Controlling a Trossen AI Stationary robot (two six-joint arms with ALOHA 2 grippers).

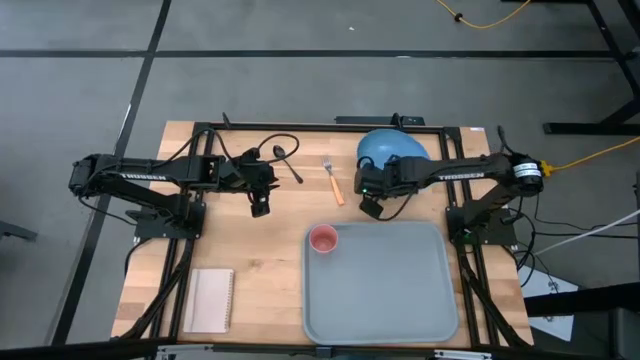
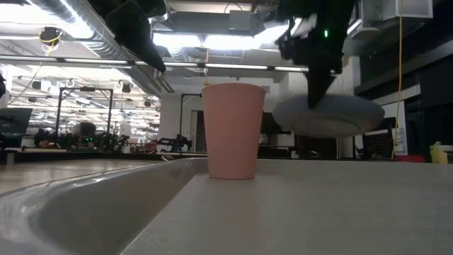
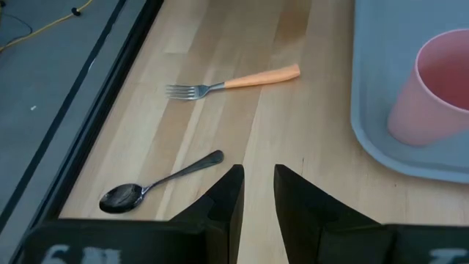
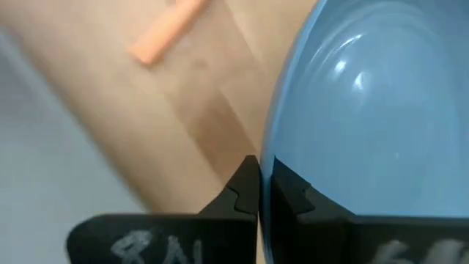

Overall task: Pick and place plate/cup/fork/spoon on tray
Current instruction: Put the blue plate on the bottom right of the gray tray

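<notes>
The light-blue plate [image 1: 395,148] is at the table's far side, partly under my right arm, and shows lifted in the low view [image 2: 329,117]. My right gripper [image 1: 372,205] is shut on its rim. The pink cup [image 1: 323,239] stands upright in the far left corner of the grey-blue tray [image 1: 400,300]. The orange-handled fork [image 1: 333,180] and the dark spoon [image 1: 288,160] lie flat on the wood, left of the plate. My left gripper [image 1: 260,205] hovers near the spoon, empty, its fingers a narrow gap apart [image 3: 258,194]. My right gripper pinches the plate's rim [image 4: 272,172] between its two fingers, at the edge nearest the fork. The fingers slant down from the table's right. The plate is roughly level and clear of the table, reaching away from the fingers toward the far side.
A white notepad [image 1: 210,300] lies at the near left. The arms' black frame bars run along the far edge and both sides of the table. Most of the tray, right of the cup, is bare.
</notes>
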